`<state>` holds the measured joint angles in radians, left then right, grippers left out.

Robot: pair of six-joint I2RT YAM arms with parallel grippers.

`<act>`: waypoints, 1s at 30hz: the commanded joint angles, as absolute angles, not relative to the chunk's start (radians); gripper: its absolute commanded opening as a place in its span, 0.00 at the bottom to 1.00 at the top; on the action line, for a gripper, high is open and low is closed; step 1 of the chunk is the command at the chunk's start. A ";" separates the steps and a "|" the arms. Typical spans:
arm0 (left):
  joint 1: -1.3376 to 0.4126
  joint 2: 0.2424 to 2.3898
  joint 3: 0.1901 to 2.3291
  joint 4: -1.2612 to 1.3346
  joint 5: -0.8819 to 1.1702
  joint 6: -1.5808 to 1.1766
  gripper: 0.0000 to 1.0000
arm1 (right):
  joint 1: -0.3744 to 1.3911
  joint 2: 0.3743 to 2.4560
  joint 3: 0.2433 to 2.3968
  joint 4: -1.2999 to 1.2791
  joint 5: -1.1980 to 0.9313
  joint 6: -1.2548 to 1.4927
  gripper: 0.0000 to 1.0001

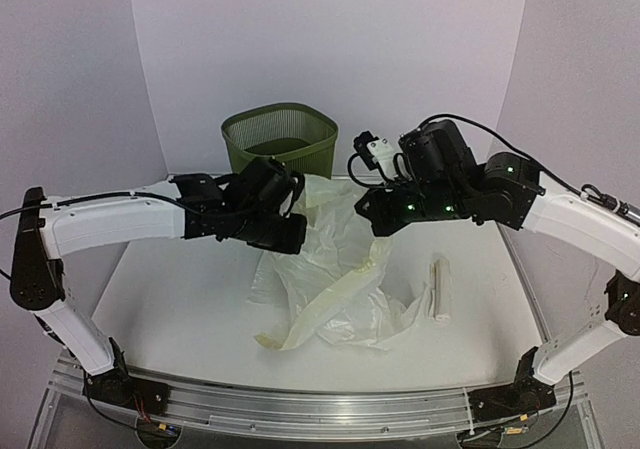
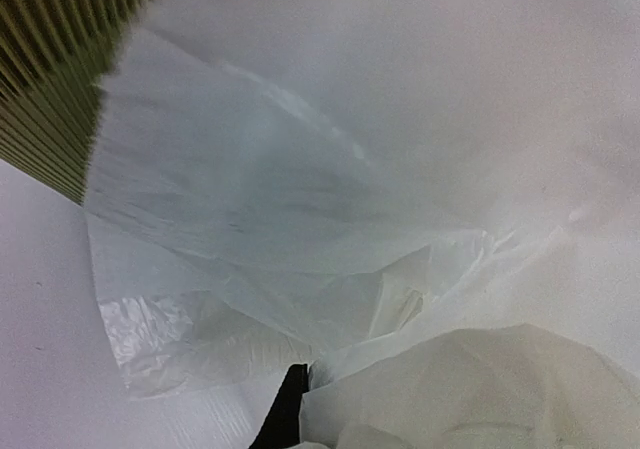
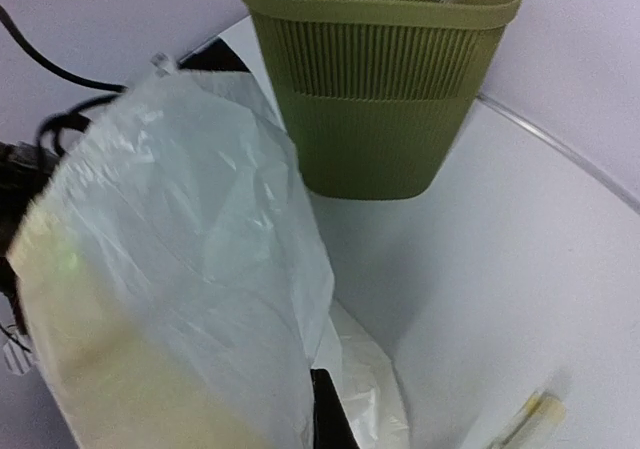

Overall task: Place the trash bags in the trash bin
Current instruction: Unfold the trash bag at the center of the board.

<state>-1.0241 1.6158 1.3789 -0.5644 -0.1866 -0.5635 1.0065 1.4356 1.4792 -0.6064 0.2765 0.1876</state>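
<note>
Thin plastic film, pale yellowish-white and nearly see-through, is what I'm working with. The trash bag [image 1: 335,289] lies crinkled and glossy across the middle of the white table [image 1: 170,309]. It spreads wider than the bin, and one creamy folded edge trails toward the near side. Its upper part is lifted off the surface between my two arms. From the left wrist the sheet fills almost the whole view, milky and smooth higher up, wrinkled lower down.

The left gripper [image 1: 292,231] is pressed together. On its own camera one dark finger [image 2: 285,419] shows at the bottom edge with film bunched tight against it, and the other is hidden behind the plastic. I read that as a pinch on the bag. The right gripper [image 1: 372,215] is closed too. Film meets its dark finger [image 3: 330,414], and the sheet hangs up close to the lens on the left, so it also looks pinched on the bag.

The trash bin [image 1: 279,139] is olive-green with fine ribbed slats, a rounded-square rim and a taper toward its base. It stands upright at the back of the table, just behind the raised film, and the bag is outside it.

A small whitish roll [image 1: 441,289] lies to the right of the bag; any print on it is too small for me to read.
</note>
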 commanded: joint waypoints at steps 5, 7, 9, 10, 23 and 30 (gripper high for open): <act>-1.020 1.660 1.633 -1.004 -0.587 -0.551 0.00 | 0.941 1.396 1.475 -0.604 0.774 -0.029 0.00; -1.020 1.680 1.652 -1.075 -0.630 -0.583 0.00 | 0.907 1.392 1.456 -0.604 0.824 -0.053 0.00; -1.019 1.688 1.655 -1.141 -0.666 -0.607 0.00 | 0.880 1.393 1.439 -0.604 0.878 -0.074 0.00; -1.017 1.689 1.649 -1.165 -0.675 -0.610 0.00 | 0.865 1.393 1.429 -0.604 0.890 -0.085 0.00; -1.009 1.646 1.594 -0.918 -0.292 -0.468 0.00 | 0.746 1.445 1.351 -0.611 0.521 -0.037 0.32; -1.009 1.754 1.760 -0.869 -0.077 -0.501 0.00 | 0.746 1.389 1.364 -0.618 0.133 0.106 0.66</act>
<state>-1.0088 1.7020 1.6304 -0.9239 -0.2148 -0.4962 0.7404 1.4459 1.3455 -0.6178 0.3672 0.0096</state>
